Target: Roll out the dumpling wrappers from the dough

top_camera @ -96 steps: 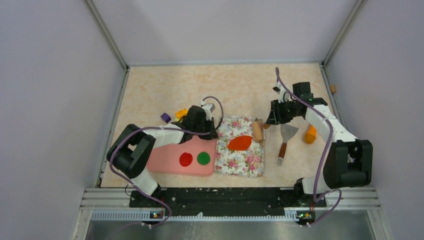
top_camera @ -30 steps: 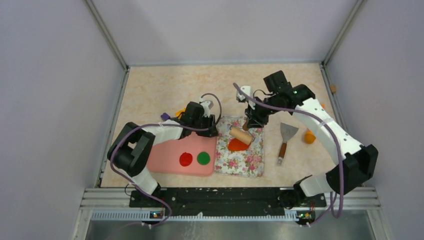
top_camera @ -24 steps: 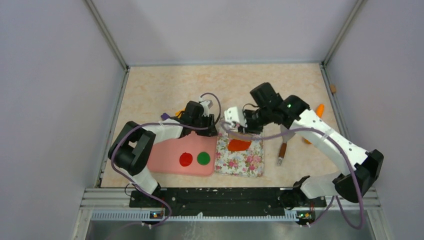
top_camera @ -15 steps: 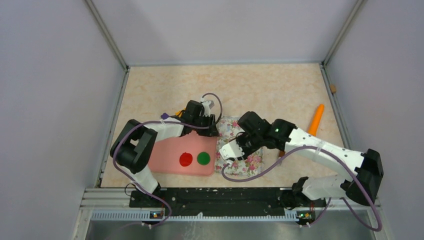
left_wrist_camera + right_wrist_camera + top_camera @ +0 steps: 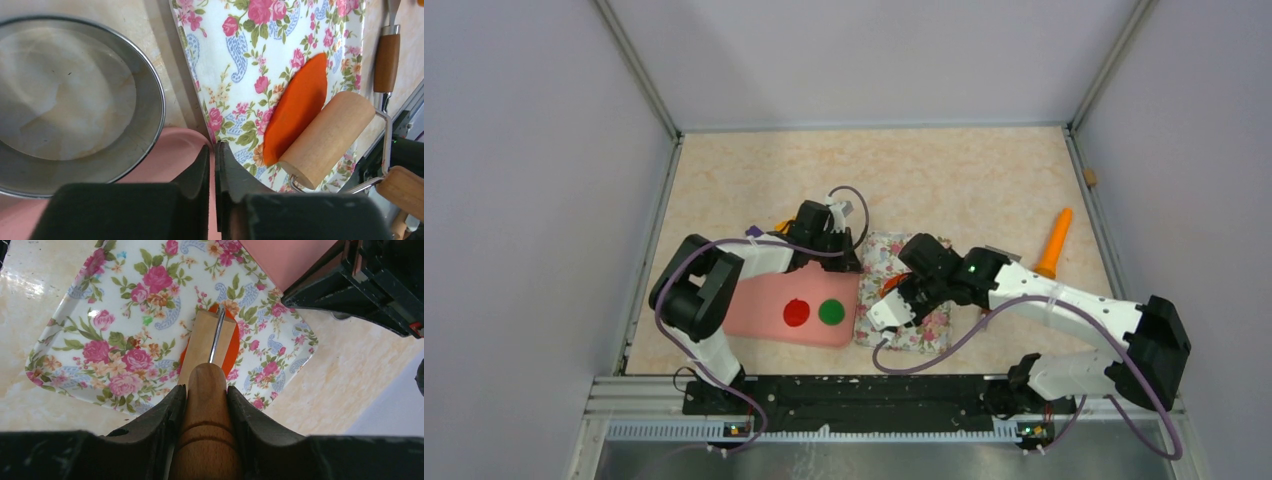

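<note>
The orange-red dough lies flattened into an oval on the floral tray; in the top view only a sliver shows. My right gripper is shut on the wooden handle of the roller, which rests on the dough. In the top view it is over the tray's near left part. Red and green wrapper discs lie on the pink board. My left gripper is shut at the board's far right corner.
A metal ring cutter lies just left of the left gripper. A scraper's wooden handle lies to the right of the tray. An orange carrot-shaped stick lies to the right. Side walls close the table.
My right arm has carried the roller from the tray's right edge over its far side and drawn it across the dough toward the near left. The left gripper has stayed put.
</note>
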Available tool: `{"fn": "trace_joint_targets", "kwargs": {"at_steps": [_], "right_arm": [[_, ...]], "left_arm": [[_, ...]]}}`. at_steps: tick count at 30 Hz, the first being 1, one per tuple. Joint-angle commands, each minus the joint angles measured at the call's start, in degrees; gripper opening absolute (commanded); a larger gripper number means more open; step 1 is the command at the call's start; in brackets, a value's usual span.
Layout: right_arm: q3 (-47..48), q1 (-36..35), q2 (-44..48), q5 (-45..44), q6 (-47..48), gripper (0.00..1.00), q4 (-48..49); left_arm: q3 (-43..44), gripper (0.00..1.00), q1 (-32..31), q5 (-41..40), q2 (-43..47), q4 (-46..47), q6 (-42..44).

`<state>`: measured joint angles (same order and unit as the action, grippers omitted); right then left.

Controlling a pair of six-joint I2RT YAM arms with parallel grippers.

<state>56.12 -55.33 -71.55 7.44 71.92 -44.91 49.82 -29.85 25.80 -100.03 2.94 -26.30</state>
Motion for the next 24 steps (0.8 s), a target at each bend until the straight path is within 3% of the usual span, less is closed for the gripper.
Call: {"fn": "trace_joint_targets", "kwargs": {"at_steps": [1, 10, 24], "right_arm": [[-2.2, 0.4, -0.5, 3.2, 2.0, 0.00, 0.1], [-14.2, 3.3, -1.4, 1.4, 4.7, 0.00, 6.8], [-15.4, 8.6, -5.9, -0.6, 2.8, 0.00, 15.7]], "left_arm": [[-1.0, 0.02, -0.2, -4.1, -3.0, 0.8, 0.7], [-2.0, 0.00, -0.2, -4.9, -2.2, 0.3, 1.0], [-2.0, 0.00, -0.2, -5.3, -2.5, 0.5, 0.8]]}}
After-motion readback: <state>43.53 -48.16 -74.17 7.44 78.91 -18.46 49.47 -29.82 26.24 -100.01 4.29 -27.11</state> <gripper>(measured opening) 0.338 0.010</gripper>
